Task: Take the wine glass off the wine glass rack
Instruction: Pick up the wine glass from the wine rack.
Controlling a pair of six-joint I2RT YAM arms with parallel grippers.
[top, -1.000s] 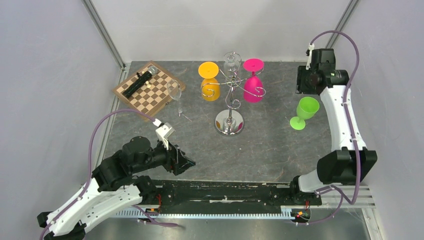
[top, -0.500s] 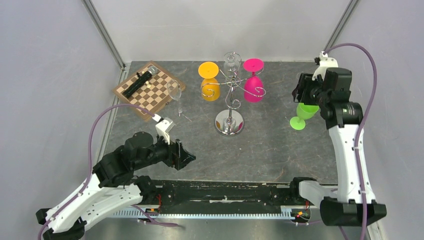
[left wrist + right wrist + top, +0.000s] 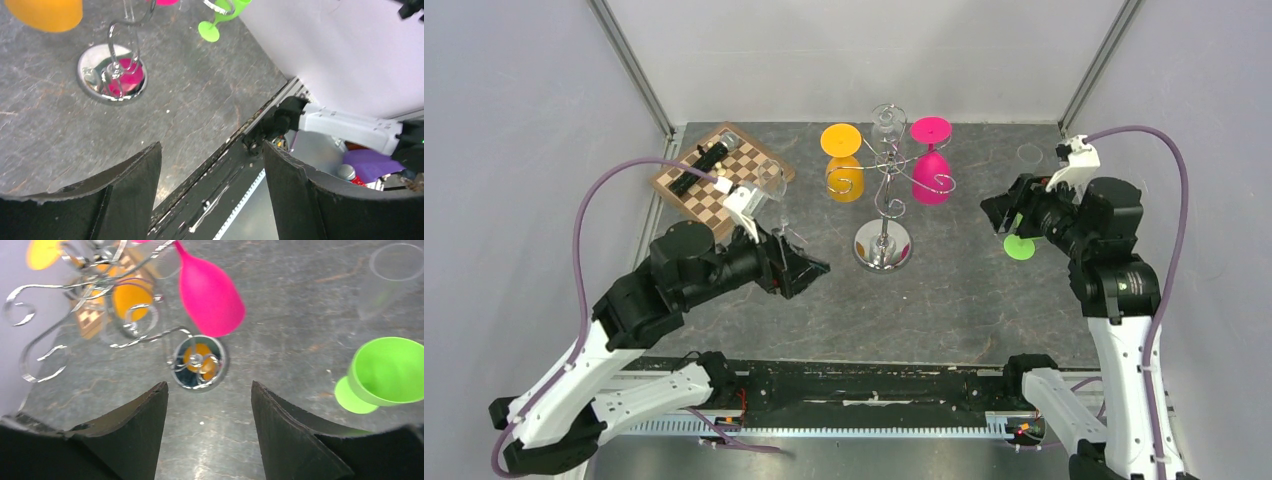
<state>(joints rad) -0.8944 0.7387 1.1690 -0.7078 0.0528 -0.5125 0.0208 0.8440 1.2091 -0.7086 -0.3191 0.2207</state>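
Pincers have both swung in toward the rack (image 3: 886,195). The right pincer (image 3: 210,390), jaws apart and empty, now faces it beside the green glass (image 3: 387,372) standing right of the rack; the left pincer (image 3: 210,150), also apart and empty, has neared its front-left. With the pink glass (image 3: 931,180) and orange glass (image 3: 844,178) hanging on the rack, another removal looks due.

Bare tabletop (image 3: 924,300) before wine glass rack (image 3: 883,248)
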